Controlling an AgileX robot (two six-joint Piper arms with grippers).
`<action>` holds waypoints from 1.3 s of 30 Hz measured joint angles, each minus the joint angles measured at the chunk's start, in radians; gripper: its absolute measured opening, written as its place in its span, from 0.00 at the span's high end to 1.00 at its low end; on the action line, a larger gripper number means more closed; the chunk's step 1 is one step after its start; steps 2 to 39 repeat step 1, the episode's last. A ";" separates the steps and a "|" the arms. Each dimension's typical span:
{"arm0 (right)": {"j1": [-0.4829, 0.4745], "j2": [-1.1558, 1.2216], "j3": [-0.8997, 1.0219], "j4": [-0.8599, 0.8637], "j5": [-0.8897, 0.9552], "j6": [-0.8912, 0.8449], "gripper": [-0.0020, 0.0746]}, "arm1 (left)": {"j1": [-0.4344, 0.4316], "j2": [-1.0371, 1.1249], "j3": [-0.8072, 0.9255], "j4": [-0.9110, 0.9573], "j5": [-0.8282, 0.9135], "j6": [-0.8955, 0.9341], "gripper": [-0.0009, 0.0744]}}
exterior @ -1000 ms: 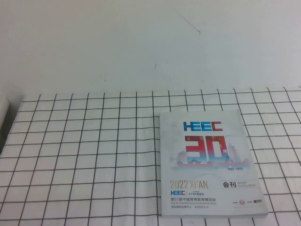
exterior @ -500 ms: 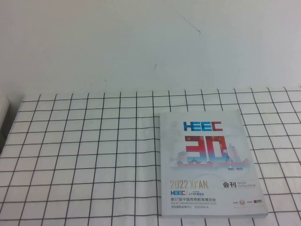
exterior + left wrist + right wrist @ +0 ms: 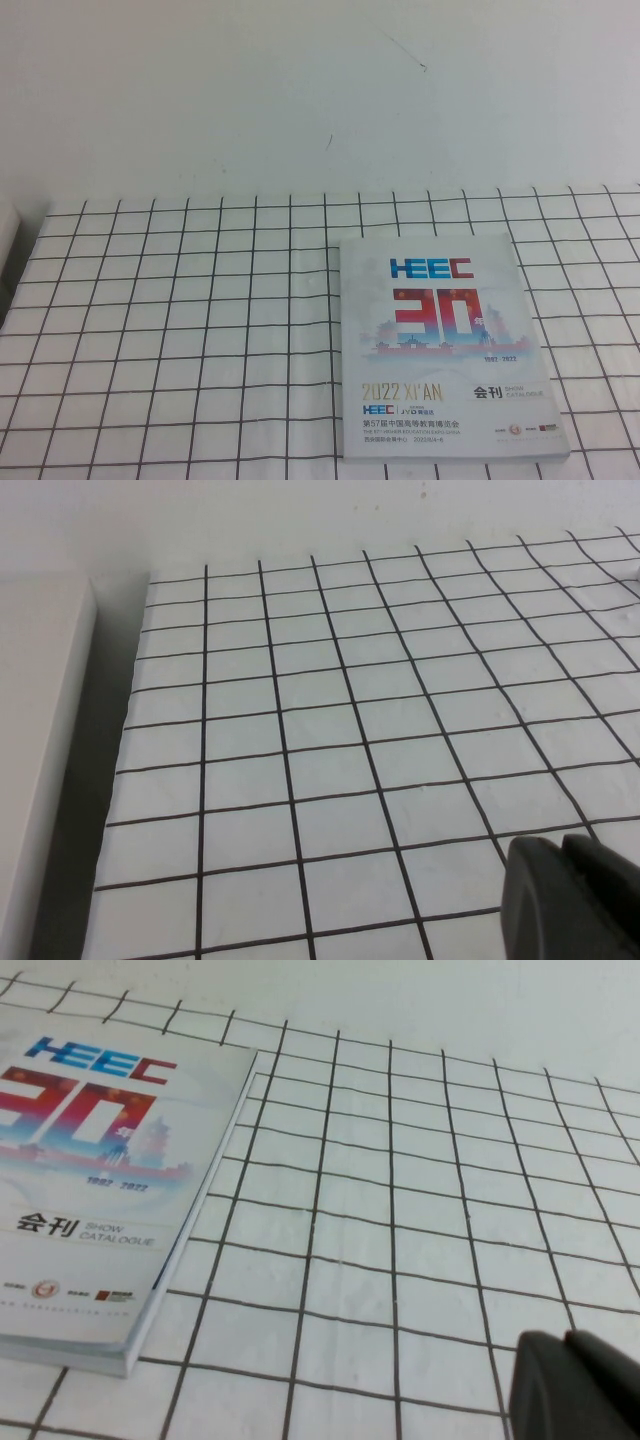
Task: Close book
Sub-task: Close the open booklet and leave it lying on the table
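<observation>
The book (image 3: 447,350) lies shut and flat on the checked cloth, right of centre, its pale cover printed "HEEC 30" facing up. The right wrist view shows the same book (image 3: 95,1190) with its page edge toward the camera. My right gripper (image 3: 565,1345) hangs shut over bare cloth off the book's right side, apart from it. Shut as well, my left gripper (image 3: 560,850) hovers over bare cloth far to the left. Neither arm shows in the high view.
A white cloth with a black grid (image 3: 180,330) covers the table. Behind it rises a plain white wall (image 3: 300,90). A pale ledge (image 3: 40,760) runs along the cloth's left edge.
</observation>
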 joint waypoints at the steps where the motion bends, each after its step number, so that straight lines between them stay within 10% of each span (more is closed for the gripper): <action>1: 0.000 0.000 0.000 0.000 0.000 0.000 0.98 | 0.000 0.000 0.000 0.000 0.000 0.000 0.99; 39: 0.000 0.000 0.000 0.000 0.000 0.000 0.98 | 0.000 0.000 0.000 0.000 0.000 0.000 0.99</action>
